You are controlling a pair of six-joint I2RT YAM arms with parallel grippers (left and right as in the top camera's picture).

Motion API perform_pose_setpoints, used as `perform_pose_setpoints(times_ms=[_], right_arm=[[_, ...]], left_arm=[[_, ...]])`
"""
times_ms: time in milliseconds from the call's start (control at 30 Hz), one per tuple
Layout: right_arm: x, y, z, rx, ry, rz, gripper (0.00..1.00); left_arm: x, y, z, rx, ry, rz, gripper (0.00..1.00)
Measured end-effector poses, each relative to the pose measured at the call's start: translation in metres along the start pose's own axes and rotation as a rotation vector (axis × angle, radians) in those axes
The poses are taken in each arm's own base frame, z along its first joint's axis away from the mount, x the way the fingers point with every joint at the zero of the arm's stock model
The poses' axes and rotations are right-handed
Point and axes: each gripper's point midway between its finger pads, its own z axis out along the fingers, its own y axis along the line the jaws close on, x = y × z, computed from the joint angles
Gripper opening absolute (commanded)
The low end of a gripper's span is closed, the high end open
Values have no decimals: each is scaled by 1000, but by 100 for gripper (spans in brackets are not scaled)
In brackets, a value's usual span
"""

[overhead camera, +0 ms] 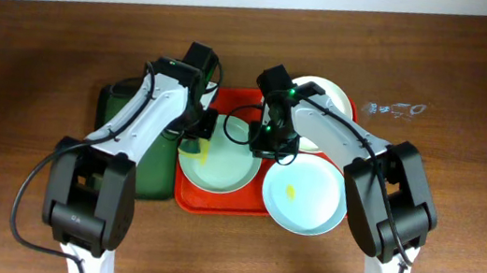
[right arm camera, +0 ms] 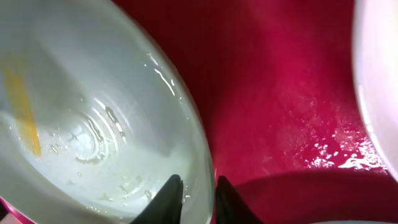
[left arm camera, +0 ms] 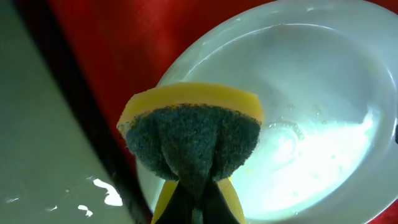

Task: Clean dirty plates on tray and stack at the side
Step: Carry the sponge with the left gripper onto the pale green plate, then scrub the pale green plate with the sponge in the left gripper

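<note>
The left gripper (left arm camera: 196, 200) is closed tight on a sponge (left arm camera: 193, 134), yellow with a dark green scouring face. The sponge bulges out past the fingertips with its scouring face towards the wrist camera. Directly beneath and beyond the sponge lies the pale green plate (left arm camera: 305, 93), wet and glossy, and the sponge hangs over the plate's rim on that arm's side. Under the plate is the red tray (left arm camera: 106, 50). Outward from this gripper, on the side away from the other arm, the dark green tray (overhead camera: 129, 107) sits just beside the red one on the desk (overhead camera: 25, 79). The right gripper (right arm camera: 198, 182) stands narrow, one finger inside the same green plate and one outside, with the rim running between them. Whether it is actually pinching the rim I cannot tell. Inside the plate, on the inner finger's side, there is a yellow smear (right arm camera: 22, 106) and beads of water, and on the outer finger's side there is bare wet red tray. Beyond that stretch, at the far edge of this gripper's view, is the cream-white plate (right arm camera: 380, 74). From overhead the two grippers face each other across the green plate. The pale blue plate (overhead camera: 304, 196), with its own yellow mark, lies near the right gripper on the side towards the robot and overhangs the tray's corner.
</note>
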Motion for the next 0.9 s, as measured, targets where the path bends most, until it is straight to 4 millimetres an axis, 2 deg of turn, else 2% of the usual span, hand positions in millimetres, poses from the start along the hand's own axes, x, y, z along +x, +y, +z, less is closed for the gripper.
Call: perform_pose_setpoints(times_ms=[233, 567, 700, 800, 900], right_arm=[[0, -2, 0, 9, -2, 2, 4], [-1, -4, 0, 23, -6, 4, 4], [0, -5, 0, 24, -4, 4, 4], [0, -5, 0, 24, -4, 4, 4], [0, -5, 0, 24, -4, 3, 4]], left_arm=[[-3, -4, 28, 26, 28, -41, 0], [-9, -19, 43, 7, 9, -35, 0], [-9, -23, 43, 17, 13, -36, 0], [-9, -40, 39, 123, 28, -44, 0], [-12, -46, 27, 199, 18, -62, 0]])
